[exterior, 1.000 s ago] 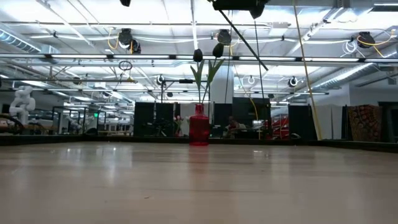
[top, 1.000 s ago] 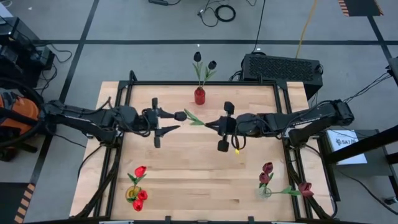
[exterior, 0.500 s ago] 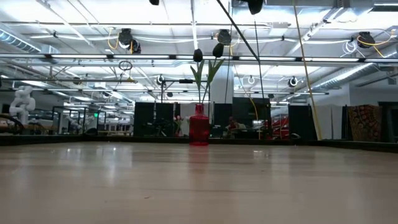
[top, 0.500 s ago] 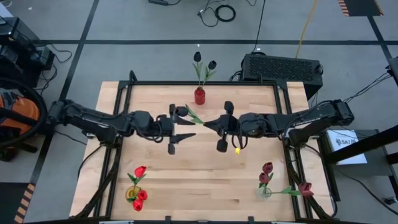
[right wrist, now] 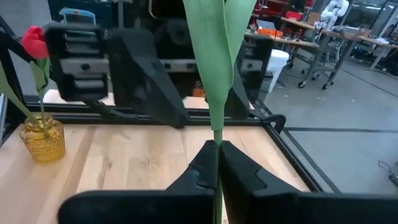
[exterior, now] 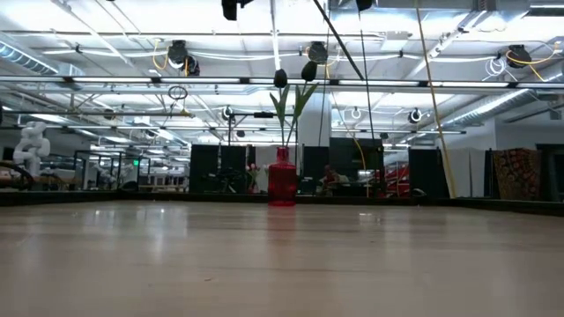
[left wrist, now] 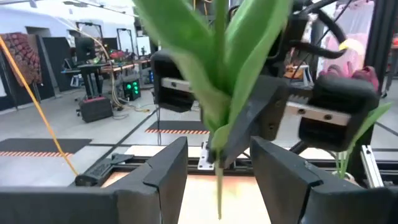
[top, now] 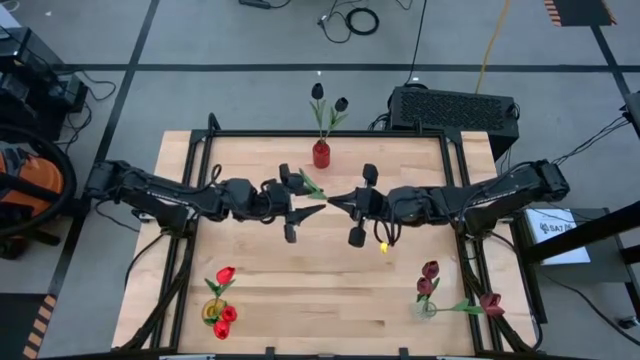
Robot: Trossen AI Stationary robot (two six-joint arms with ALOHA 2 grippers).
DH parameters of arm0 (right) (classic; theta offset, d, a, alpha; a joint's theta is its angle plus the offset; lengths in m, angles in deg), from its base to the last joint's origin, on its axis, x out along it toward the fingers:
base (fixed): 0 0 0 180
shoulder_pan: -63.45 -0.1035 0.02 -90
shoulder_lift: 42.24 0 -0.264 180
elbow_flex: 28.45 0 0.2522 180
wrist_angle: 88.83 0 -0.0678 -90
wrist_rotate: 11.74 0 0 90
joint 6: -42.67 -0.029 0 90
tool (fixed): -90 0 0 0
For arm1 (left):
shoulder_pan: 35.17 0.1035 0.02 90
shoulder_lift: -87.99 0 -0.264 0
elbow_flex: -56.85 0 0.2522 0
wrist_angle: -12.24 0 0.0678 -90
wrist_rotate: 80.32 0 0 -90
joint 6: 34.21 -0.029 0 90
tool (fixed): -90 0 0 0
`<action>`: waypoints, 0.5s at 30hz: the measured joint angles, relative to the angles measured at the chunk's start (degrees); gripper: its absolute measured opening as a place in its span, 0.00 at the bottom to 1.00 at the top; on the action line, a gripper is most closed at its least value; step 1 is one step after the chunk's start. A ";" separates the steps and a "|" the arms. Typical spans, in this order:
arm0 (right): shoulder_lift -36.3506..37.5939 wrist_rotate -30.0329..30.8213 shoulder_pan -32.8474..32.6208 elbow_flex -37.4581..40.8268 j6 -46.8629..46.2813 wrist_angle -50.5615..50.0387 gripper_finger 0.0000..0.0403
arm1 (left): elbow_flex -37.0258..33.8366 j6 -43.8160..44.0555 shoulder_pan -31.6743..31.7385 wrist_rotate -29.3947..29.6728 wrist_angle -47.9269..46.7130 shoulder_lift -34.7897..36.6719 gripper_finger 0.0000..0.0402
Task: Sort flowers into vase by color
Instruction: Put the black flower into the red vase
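A pale wooden table (top: 300, 270) stood on a grey workshop floor, with a black case behind its upper right corner and cables trailing beyond. Seen from table height, a large hall with ceiling lights and dark racks stretched behind the surface.

At the centre of the overhead frame the two dark arms met head on. The right gripper (top: 333, 198) came in from the right, its fingers pressed fully together on the thin green stem of a black tulip (top: 304, 183), whose leaves and dark head pointed toward the upper left. In the right wrist view the stem (right wrist: 217, 134) rose straight out from between the closed fingertips.

The left gripper (top: 306, 197) came in from the left, its fingers parted. In the left wrist view the flower's stem and leaves hung in the gap between the two open fingers (left wrist: 165, 171), touching neither as far as could be seen.

A red vase (top: 321, 154) at the top centre edge held two black tulips (top: 328, 101). A yellow vase (top: 214, 311) at the lower left held three bright red tulips (top: 224, 298). A clear vase (top: 427, 307) at the lower right held dark maroon tulips (top: 428, 277), one drooping off to the right.
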 joint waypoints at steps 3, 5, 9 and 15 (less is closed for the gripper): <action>0.00 0.02 -0.49 0.00 0.50 0.67 0.00 | 0.00 0.74 0.29 0.00 -0.07 -0.36 0.45; 0.00 0.02 -0.72 0.00 0.67 1.28 0.00 | 0.00 1.17 0.29 0.00 0.85 -0.35 0.45; 0.00 0.00 -0.90 0.00 1.50 1.49 0.00 | 0.02 1.43 0.26 -0.02 2.57 -0.34 0.45; -0.03 -0.04 -0.90 0.00 1.60 1.65 0.00 | 0.02 1.45 0.23 -0.10 3.31 -0.94 0.45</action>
